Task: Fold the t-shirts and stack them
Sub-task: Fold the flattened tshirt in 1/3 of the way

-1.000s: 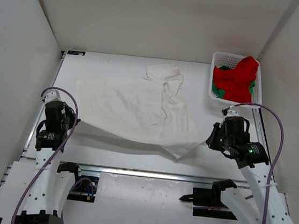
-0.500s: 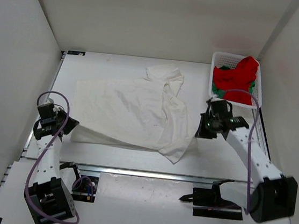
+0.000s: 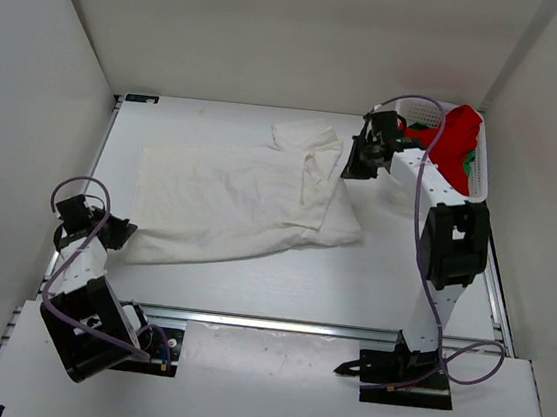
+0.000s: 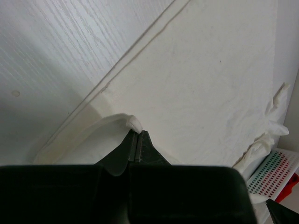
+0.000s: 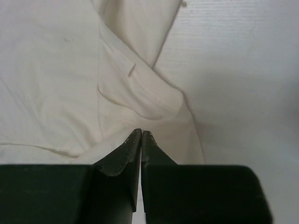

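One white t-shirt (image 4: 201, 79) corner is hidden between closed left fingers (image 4: 150, 150)

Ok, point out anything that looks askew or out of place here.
The white t-shirt lies crooked and wrinkled, with the side nearer the basket doubled over itself. The red t-shirt is heaped up over the basket's rim.

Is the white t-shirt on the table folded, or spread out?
Mostly spread: the white t-shirt lies flat across the table, only its right side rumpled and overlapping itself; no neat fold.
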Tool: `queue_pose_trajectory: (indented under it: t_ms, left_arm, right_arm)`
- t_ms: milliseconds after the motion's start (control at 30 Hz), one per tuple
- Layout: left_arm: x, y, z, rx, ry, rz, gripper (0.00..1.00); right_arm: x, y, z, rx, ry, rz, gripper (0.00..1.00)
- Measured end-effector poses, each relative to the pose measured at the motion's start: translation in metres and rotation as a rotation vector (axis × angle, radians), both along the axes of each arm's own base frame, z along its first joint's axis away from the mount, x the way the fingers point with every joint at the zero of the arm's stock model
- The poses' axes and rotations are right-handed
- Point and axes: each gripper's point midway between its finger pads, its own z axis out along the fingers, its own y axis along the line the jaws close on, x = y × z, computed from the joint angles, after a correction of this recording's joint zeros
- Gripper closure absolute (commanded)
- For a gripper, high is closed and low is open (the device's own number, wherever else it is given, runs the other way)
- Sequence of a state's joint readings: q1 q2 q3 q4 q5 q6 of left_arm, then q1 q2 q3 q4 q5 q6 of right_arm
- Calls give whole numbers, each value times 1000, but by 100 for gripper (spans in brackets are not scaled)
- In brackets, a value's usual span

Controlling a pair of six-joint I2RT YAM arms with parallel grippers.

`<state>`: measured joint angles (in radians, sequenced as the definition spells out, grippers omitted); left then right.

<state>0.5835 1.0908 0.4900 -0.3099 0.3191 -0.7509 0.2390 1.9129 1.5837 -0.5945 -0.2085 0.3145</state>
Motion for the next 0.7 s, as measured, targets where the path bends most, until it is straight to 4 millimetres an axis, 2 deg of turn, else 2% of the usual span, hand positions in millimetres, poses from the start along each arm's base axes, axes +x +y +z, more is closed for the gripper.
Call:
queue_pose_trajectory:
  t_ms: [200, 233, 267, 300, 367, 400, 467, 533, 600, 633, 667, 700]
  left_arm:
    - [7, 8, -16, -15, 44, 38, 100]
    - [9, 10, -18, -11, 55, 41, 95]
    - [11, 11, -18, -7, 63, 44, 85]
    - [13, 14, -19, -2, 67, 44, 69]
    - [17, 16, -20, -1, 65, 36, 54]
    - [18, 18, -22, -7, 68, 36, 54]
    - [17, 18, -25, -18, 77, 32, 51]
    - [14, 17, -23, 2, 81, 16, 44]
    - [13, 11, -11, 62, 66, -17, 42]
    - [16, 3, 1, 110, 36, -52, 41]
    - [18, -3, 12, 153, 6, -83, 42]
    - [21, -11, 25, 196, -33, -121, 43]
  right_arm:
    - [40, 11, -11, -3, 9, 7, 100]
    - [46, 13, -11, -3, 10, 7, 100]
    - [50, 14, -11, -3, 6, 8, 100]
    - [56, 15, -11, -3, 8, 8, 100]
    - [64, 16, -9, -2, 3, 7, 84]
    - [67, 16, -9, 0, 2, 8, 82]
    - [68, 15, -10, 0, 5, 9, 71]
    - [63, 9, -13, -7, 2, 1, 63]
    - [40, -3, -21, -23, 22, -19, 60]
    - [23, -9, -24, -24, 32, -30, 62]
    - [3, -17, -26, -24, 40, -44, 71]
    - [-19, -26, -29, -19, 47, -57, 75]
